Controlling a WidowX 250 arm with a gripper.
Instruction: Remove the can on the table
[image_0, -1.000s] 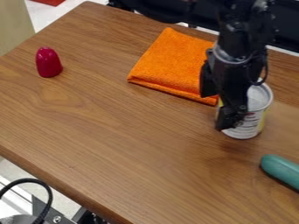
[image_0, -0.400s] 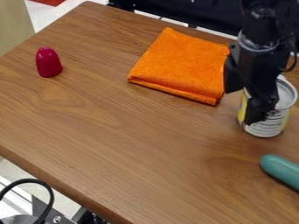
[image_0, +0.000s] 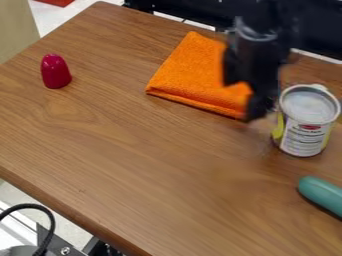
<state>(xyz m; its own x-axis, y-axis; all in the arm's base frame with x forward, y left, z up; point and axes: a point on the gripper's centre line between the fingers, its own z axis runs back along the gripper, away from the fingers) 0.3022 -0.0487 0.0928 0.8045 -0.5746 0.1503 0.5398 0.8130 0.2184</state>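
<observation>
Over the near right corner of the orange cloth hangs my black gripper (image_0: 243, 100), blurred, with its two fingers apart and cloth visible between them. Just right of it, the can (image_0: 308, 120) stands upright on the brown wooden table (image_0: 147, 165). The can has a silvery top and a white and yellow label, and a gap of table separates it from the lower finger. Nothing shows between the fingers except the background.
The folded orange cloth (image_0: 194, 70) lies partly under the arm. A dark red, rounded object (image_0: 55, 71) stands at the table's left. Near the right edge, in front of the can, lies a teal object (image_0: 322, 194). A black cable (image_0: 48, 215) curves at the lower left.
The can shifted right along the table with my gripper beside it, then stayed there. Since then my gripper has come away from the can, leftward and up in the view.
</observation>
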